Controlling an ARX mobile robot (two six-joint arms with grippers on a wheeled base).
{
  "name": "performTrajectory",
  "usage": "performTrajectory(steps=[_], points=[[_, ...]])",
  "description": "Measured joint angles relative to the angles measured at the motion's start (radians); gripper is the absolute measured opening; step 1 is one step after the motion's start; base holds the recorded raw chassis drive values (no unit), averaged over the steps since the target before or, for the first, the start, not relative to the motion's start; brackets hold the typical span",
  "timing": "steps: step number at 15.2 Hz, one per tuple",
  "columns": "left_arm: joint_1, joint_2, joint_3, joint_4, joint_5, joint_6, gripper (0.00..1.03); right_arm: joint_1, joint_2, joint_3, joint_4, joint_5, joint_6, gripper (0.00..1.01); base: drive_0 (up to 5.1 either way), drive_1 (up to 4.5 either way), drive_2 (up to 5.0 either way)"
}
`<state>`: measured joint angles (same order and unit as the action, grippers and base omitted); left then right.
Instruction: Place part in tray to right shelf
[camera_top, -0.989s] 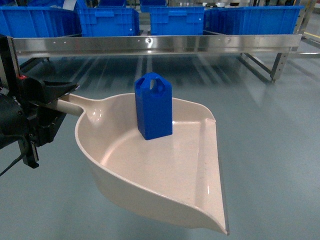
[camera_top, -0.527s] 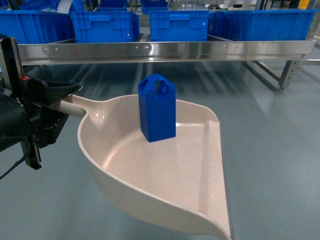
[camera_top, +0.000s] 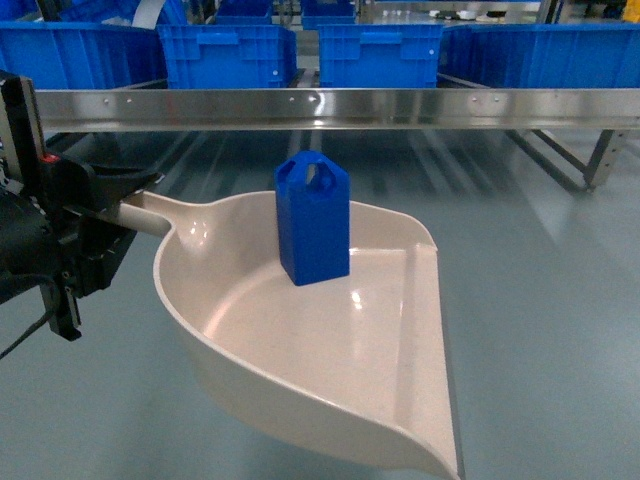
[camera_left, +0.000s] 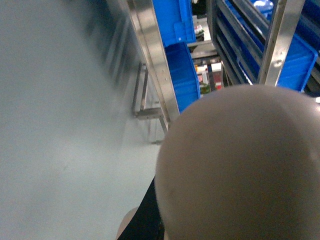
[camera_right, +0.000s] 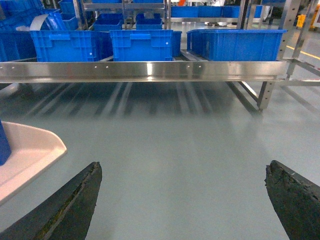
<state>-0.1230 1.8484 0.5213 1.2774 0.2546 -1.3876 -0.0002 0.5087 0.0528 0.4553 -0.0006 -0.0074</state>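
Blue and tall, the part (camera_top: 313, 219) stands upright and loose in my tray (camera_top: 330, 350); a jolt or tilt could topple it off the open lip before the right shelf (camera_top: 330, 108). My left gripper (camera_top: 95, 215) clamps the tray's handle; my right gripper (camera_right: 185, 200) hangs wide open, empty.

- Right gripper (camera_right: 185, 200): your view shows both dark fingers spread wide over grey floor (camera_right: 175, 145).
- Tray (camera_right: 27, 150): cream corner at your left edge.
- Right shelf (camera_right: 145, 70): steel rail ahead, blue crates (camera_right: 142, 44) behind it.
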Motion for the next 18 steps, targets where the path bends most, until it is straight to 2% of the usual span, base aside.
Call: performTrajectory(steps=[10, 18], points=[[0.002, 0.000, 0.000, 0.003, -0.003, 0.000, 0.15, 0.000, 0.000, 0.000, -0.004, 0.000, 0.000, 0.98, 1.2, 5.51, -3.2], [0.002, 0.000, 0.000, 0.006, -0.003, 0.000, 0.15, 0.000, 0.000, 0.000, -0.002, 0.000, 0.000, 0.98, 0.0, 4.34, -4.3]])
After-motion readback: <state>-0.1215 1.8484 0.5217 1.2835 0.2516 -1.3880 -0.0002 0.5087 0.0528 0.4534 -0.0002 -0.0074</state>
